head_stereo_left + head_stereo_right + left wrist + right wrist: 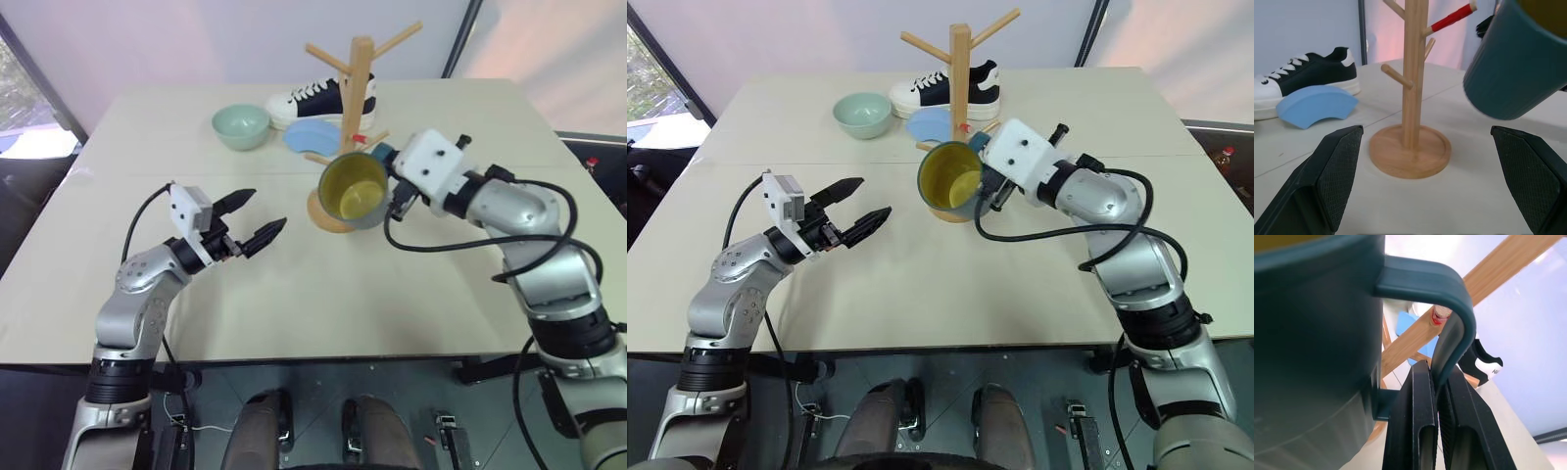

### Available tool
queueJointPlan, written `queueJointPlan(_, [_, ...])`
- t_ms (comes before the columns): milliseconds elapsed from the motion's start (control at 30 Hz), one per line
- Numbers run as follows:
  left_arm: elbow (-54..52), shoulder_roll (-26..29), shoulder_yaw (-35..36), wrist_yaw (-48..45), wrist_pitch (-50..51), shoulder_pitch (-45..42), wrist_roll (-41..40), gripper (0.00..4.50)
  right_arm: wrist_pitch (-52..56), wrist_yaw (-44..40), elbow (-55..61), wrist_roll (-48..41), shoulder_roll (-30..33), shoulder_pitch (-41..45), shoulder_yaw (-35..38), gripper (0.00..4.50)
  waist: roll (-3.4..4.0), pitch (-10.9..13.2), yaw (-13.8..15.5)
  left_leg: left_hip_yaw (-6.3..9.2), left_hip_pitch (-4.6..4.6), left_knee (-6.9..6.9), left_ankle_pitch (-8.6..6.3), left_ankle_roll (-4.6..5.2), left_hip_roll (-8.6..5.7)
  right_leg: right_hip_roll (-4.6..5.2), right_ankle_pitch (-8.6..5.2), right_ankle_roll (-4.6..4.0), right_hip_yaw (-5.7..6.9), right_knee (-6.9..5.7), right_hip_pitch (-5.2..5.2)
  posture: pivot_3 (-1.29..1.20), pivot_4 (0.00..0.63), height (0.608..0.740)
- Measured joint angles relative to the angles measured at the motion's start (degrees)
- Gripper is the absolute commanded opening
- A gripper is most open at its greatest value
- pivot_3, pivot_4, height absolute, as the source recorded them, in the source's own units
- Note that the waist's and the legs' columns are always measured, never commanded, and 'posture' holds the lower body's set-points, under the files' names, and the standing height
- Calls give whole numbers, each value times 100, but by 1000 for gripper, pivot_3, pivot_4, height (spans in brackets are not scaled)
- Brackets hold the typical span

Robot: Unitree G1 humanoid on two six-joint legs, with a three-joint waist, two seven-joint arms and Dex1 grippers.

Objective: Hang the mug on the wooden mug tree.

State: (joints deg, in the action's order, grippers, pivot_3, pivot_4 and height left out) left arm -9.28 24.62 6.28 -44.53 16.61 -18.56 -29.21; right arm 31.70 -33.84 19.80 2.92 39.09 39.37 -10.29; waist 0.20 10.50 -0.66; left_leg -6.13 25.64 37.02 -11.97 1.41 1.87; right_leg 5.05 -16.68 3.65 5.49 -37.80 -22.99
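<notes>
A pale table (294, 294) carries the wooden mug tree (359, 88) near its far middle, with a sneaker (318, 101), a blue foam piece (312, 135) and a green bowl (241, 126) crowding behind it. The right gripper (1437, 396), fingers pinched on the handle of the mug (355, 190), holds it tipped in the air just before the tree, so the handle loop should be lined up with the red-tipped peg (1440, 315) and eased over it. The left gripper (250, 217) hangs with jaws wide and empty, well aside over bare tabletop, leaving the near side free for the approach.

The right gripper (1436, 396) is clamped on the handle of the mug (355, 190), holding it tipped on its side just before the mug tree (357, 88). The left gripper (257, 217) hovers with fingers spread, left of that tree.
</notes>
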Motion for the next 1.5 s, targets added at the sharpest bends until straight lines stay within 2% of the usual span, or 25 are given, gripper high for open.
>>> queueJointPlan(900, [-837, 215, 13, 73, 442, -186, -594, 4500, -12, -33, -1635, 631, -664, 1094, -479, 84, -3, 2, -10, -8, -3, 6, 4, -3, 0, -8, 1, 3, -1, -21, -3, 0, 150, 730])
queueJointPlan(1000, [-839, 215, 13, 94, 442, -192, -633, 4500, -56, -52, -1687, 688, -684, 1112, -483, 1016, -3, 2, -12, -8, -4, 6, 5, -4, 1, -9, 1, 3, -1, -21, -3, 0, 150, 730])
queueJointPlan(1167, [-839, 215, 11, 110, 441, -224, -635, 4500, -210, 11, -1734, 788, -694, 1287, -465, 3491, -3, 2, -14, -8, -5, 5, 5, -5, 1, -10, 1, 3, -1, -22, -4, 0, 150, 730])
queueJointPlan(1367, [-839, 214, -2, 117, 441, -253, -635, 4500, -210, -90, -1698, 760, -627, 1263, -389, 3491, -3, 2, -8, -8, -4, 5, 5, -5, 1, -10, 1, 3, -2, -22, -4, 0, 150, 730])
queueJointPlan(1500, [-820, 215, -2, 121, 432, -262, -630, 4500, -194, -430, -1427, 265, -346, 1005, 266, 3491, -7, 4, 23, -9, -3, 5, 4, -3, 0, -8, 1, 4, -1, -20, -2, 0, 150, 730])
